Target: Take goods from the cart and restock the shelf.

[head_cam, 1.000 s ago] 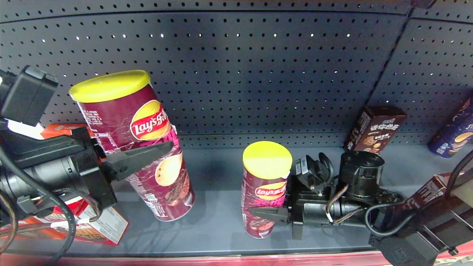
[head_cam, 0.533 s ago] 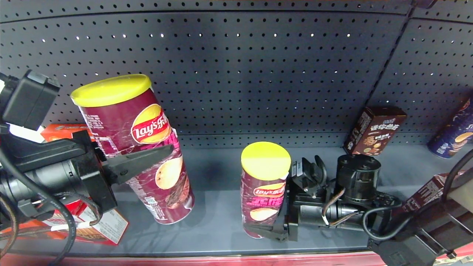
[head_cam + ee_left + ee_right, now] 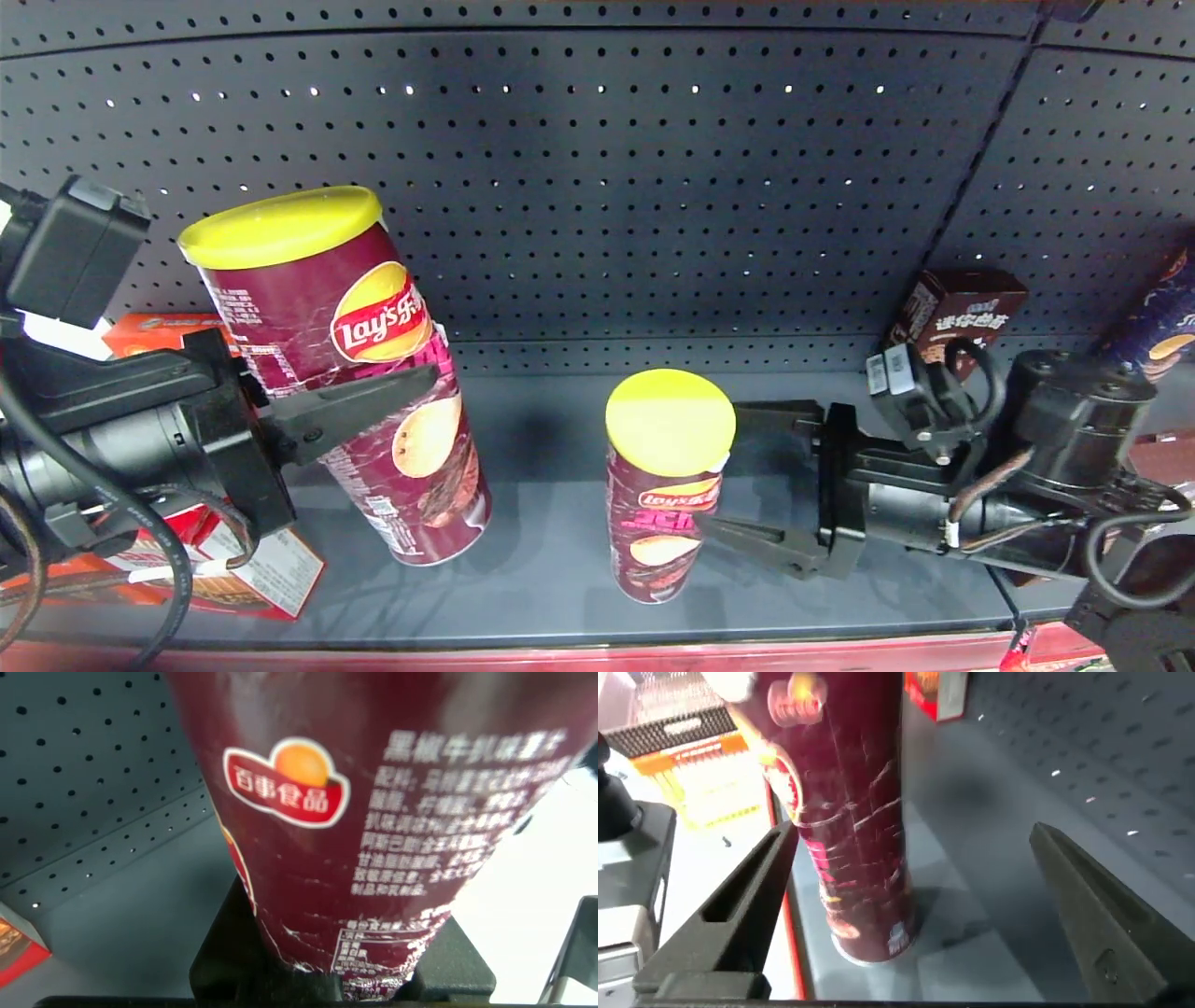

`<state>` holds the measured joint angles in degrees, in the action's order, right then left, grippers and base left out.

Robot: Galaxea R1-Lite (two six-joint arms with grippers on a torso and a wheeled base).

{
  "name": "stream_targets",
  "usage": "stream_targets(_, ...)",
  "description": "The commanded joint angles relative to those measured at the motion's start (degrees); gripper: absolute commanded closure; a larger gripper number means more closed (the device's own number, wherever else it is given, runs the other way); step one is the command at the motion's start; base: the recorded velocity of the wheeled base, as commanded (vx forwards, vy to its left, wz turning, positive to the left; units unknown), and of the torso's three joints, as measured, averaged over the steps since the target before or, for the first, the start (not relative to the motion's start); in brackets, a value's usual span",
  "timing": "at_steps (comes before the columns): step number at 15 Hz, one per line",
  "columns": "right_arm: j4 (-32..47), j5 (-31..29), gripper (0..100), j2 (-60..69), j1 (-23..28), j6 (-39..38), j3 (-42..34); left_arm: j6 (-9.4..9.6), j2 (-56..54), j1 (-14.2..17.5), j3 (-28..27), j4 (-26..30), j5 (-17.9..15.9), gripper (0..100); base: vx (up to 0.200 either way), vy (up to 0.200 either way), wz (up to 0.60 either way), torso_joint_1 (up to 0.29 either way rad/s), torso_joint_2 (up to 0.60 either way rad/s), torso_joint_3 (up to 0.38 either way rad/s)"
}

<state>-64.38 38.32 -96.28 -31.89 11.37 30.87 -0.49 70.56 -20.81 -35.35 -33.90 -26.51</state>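
One can shelved, one in hand
The left hand (image 3: pixel 401 364) grips the tilted tall can (image 3: pixel 317 308) over the shelf's (image 3: pixel 551 560) left end, ready for placing; the right hand (image 3: pixel 733 467), spread wide, flanks the short can (image 3: pixel 665 504) standing by the front edge.

head: over shelf (image 3: pixel 551 569) | wrists: close on tilted can (image 3: pixel 374 812), upright can (image 3: pixel 859 831)

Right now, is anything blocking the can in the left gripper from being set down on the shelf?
Nothing visible. The large chips can in the left gripper is tilted over bare shelf. The smaller chips can stands apart to its right, the red box to its left.
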Motion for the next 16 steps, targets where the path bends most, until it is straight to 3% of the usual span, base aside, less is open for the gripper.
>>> stream_targets(1, 0.4, 0.0, 0, 10.0, 1.5, -1.5, -4.3, -0.04, 0.0, 0.0, 0.1, 0.0, 0.0, 100, 0.000, 0.000, 0.00, 0.000, 0.00, 0.000)
stream_targets(3, 0.5, -0.9, 0, 17.0, 2.7, -4.0, -6.7, -0.04, 0.0, -0.1, -0.1, 0.0, 0.0, 100, 0.000, 0.000, 0.00, 0.000, 0.00, 0.000)
stream_targets(6, 4.5, -6.1, 0, 29.4, 9.0, -4.3, -10.0, -0.04, -1.4, 0.1, 0.5, 0.2, 0.1, 100, 0.000, 0.000, 0.00, 0.000, 0.00, 0.000)
stream_targets(10, 25.2, -23.4, 0, 50.1, 10.2, -4.3, -14.3, -0.04, -2.9, 0.0, 1.5, 0.1, 0.1, 100, 0.000, 0.000, 0.00, 0.000, 0.00, 0.000)
stream_targets(13, 35.8, -34.4, 0, 64.4, 10.2, -4.7, -20.7, 0.05, -3.0, 0.0, 1.5, 0.1, 0.1, 100, 0.000, 0.000, 0.00, 0.000, 0.00, 0.000)
stream_targets(14, 44.4, -42.1, 0, 72.0, 11.6, -4.7, -23.0, 0.05, -3.0, 0.0, 1.4, 0.1, 0.1, 100, 0.000, 0.000, 0.00, 0.000, 0.00, 0.000)
stream_targets(16, 55.9, -47.0, 0, 81.6, 13.1, -5.0, -23.7, 0.14, -3.0, -0.1, 1.5, 0.0, 0.0, 100, 0.000, 0.000, 0.00, 0.000, 0.00, 0.000)
